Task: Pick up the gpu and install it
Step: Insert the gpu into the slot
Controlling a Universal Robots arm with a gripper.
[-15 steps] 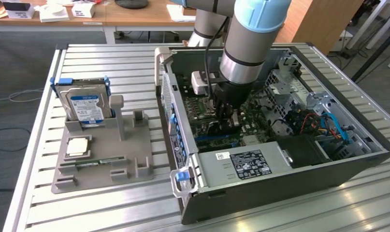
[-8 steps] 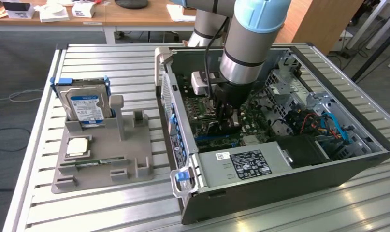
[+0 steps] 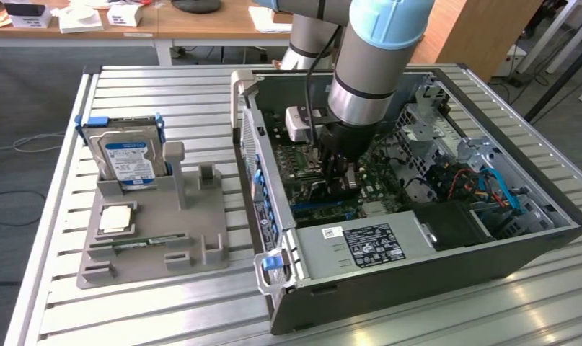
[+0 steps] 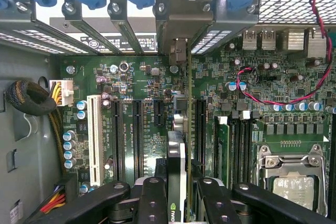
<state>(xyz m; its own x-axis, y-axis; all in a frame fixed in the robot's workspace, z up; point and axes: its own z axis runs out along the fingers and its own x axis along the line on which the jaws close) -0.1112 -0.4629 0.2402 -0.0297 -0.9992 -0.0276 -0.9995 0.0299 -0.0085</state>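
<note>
Slatted metal workbench (image 3: pixel 146 310), open computer case (image 3: pixel 521 249): claw (image 4: pixel 185 190) clamped on graphics card (image 4: pixel 178 161) above motherboard slots (image 4: pixel 137 135); best kept upright, bracket matched to rear opening, pressed evenly.

Exterior view looks down from above at the open computer case (image 3: pixel 406 216); wrist view looks close onto its motherboard (image 4: pixel 152 114)

Slatted metal table (image 3: pixel 127 303), two items sitting on it.
Grey parts holder (image 3: pixel 161 241) toward the exterior view's left, carrying hard drive (image 3: pixel 127 158) upright plus flat chip (image 3: pixel 115 218) and memory stick (image 3: pixel 141 244); open PC case (image 3: pixel 406 288) just beside it on the right.
</note>
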